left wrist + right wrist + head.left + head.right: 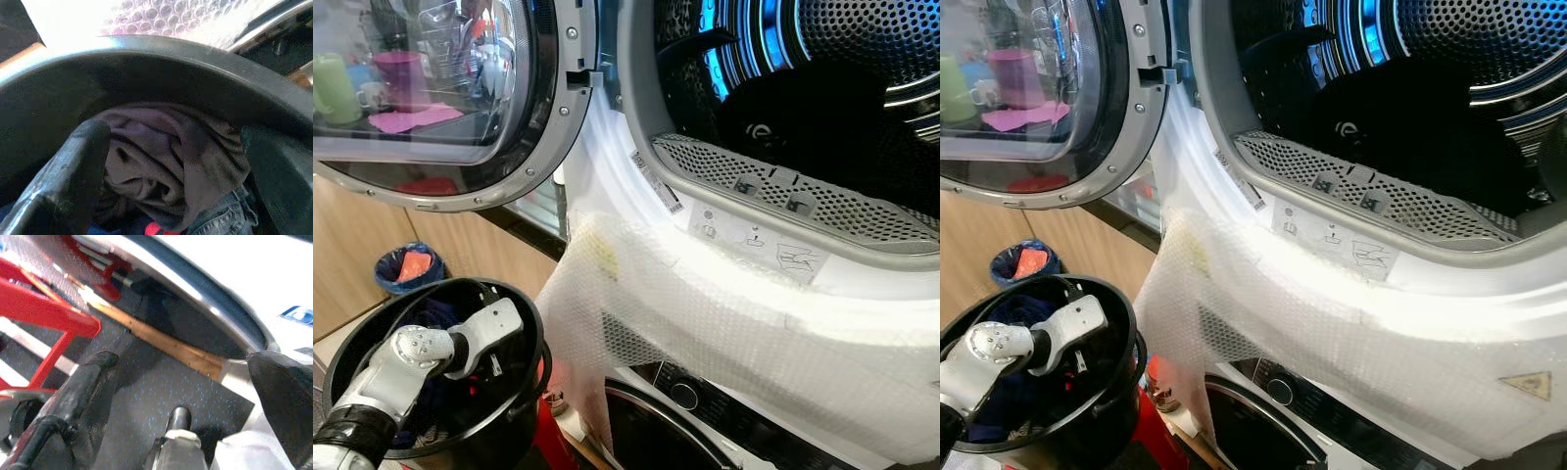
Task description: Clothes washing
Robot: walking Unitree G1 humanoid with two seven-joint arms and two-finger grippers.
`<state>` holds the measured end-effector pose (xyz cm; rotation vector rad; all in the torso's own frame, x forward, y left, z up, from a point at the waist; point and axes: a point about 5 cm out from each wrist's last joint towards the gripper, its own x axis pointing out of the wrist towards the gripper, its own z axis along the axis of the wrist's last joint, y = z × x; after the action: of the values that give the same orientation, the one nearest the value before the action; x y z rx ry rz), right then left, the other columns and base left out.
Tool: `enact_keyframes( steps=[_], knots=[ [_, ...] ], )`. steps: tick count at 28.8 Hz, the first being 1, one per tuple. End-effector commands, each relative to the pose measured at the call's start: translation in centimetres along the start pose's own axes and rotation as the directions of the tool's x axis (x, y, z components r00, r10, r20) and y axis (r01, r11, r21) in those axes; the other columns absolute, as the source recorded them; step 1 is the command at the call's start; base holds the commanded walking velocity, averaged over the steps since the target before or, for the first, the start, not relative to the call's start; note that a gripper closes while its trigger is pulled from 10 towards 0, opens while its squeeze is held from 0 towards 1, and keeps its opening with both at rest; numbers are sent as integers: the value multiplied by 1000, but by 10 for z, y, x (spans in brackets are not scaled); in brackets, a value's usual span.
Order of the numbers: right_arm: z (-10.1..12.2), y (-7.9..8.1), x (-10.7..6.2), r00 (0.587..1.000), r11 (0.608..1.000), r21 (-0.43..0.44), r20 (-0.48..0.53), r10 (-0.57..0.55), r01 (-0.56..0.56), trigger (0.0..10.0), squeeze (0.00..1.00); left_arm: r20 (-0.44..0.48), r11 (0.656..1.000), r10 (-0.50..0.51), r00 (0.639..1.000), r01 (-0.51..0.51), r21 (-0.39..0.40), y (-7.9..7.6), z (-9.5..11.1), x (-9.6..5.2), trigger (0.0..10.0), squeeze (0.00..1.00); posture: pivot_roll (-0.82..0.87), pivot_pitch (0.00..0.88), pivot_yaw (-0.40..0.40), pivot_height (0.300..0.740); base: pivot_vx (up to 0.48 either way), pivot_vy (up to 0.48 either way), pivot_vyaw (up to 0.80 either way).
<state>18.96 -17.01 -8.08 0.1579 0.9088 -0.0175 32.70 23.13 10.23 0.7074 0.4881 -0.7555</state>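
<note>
Left eye view: open drum (803, 108) at the upper right, toward 1 o'clock, with a dark garment (822, 127) already lying inside. Round glass door (431, 88) swung out at 10 o'clock. Bubble wrap (724, 333) draped over the white front below the drum mouth. Black basket (524, 328) down at 7 o'clock, left arm (421, 357) reaching into it, its fingers open just above dark clothes.

Right eye view: same scene, shifted a little. Basket rim (1126, 338) at 8 o'clock, second machine's control knob (1280, 392) at 6 o'clock beneath the wrap.

Left wrist view: left hand (171, 161) open, one black finger (73, 166) on each side of a crumpled brownish-grey garment (166, 156), not yet pinched. Denim (220, 218) and a scrap of red beneath it. Basket wall (156, 63) curving just behind.

Right wrist view: right hand (190, 387) open and empty, hanging idle over dark speckled floor (161, 396), red frame (44, 308) beside.

Judgement on handling: soft, limp, light cloth, likely to sag and trail on lifting, perhaps dragging the denim along. Best taken at the raised bunched fold in the middle, deep enough for a thick wad between the fingers, then lifted well clear of the rim before swinging toward the drum.
</note>
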Motion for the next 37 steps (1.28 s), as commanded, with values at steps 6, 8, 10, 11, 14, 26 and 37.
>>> enact_keyframes(
  steps=[6, 8, 10, 11, 14, 26, 37],
  knots=[
    [0, -10, -1, 1000, 1000, 0, 3, -27, 27, 10000, 0, -59, 999, -27, 998, 29, 31, 6, -7, -2, 10000, 1000, 204, 70, -103, 740, 0, 0, 0],
    [0, -11, -2, 1000, 1000, -7, 2, -26, 26, 10000, 0, -109, 997, 20, 994, -12, 76, 15, -13, -9, 10000, 1000, 205, 71, -106, 740, 0, 0, 0],
    [0, -11, -2, 1000, 1000, -6, 3, -26, 26, 10000, 0, -123, 996, 54, 991, -45, 74, 20, -16, -13, 10000, 1000, 206, 71, -110, 740, 0, 0, 0],
    [0, -11, -2, 1000, 1000, -5, 4, -26, 26, 10000, 0, -155, 991, 123, 980, -114, 64, 28, -21, -18, 10000, 1000, 210, 72, -112, 740, 0, 0, 0],
    [2, -10, -1, 1000, 1000, -10, 6, -22, 22, 10000, 0, -187, 988, 153, 971, -144, 59, 29, -28, -18, 10000, 1000, 207, 72, -114, 740, 0, 0, 0],
    [4, -8, 0, 999, 998, -53, 11, -30, 30, 10000, 0, -139, 993, 113, 984, -115, -3, 13, -29, -2, 10000, 0, 200, 64, -133, 740, 0, 0, 0],
    [7, -11, 0, 998, 994, -85, 25, -63, 65, 10000, 0, -102, 996, 55, 993, -61, -57, 9, -31, -2, 10000, 0, 205, 55, -144, 740, 0, 0, 0]
  ],
)
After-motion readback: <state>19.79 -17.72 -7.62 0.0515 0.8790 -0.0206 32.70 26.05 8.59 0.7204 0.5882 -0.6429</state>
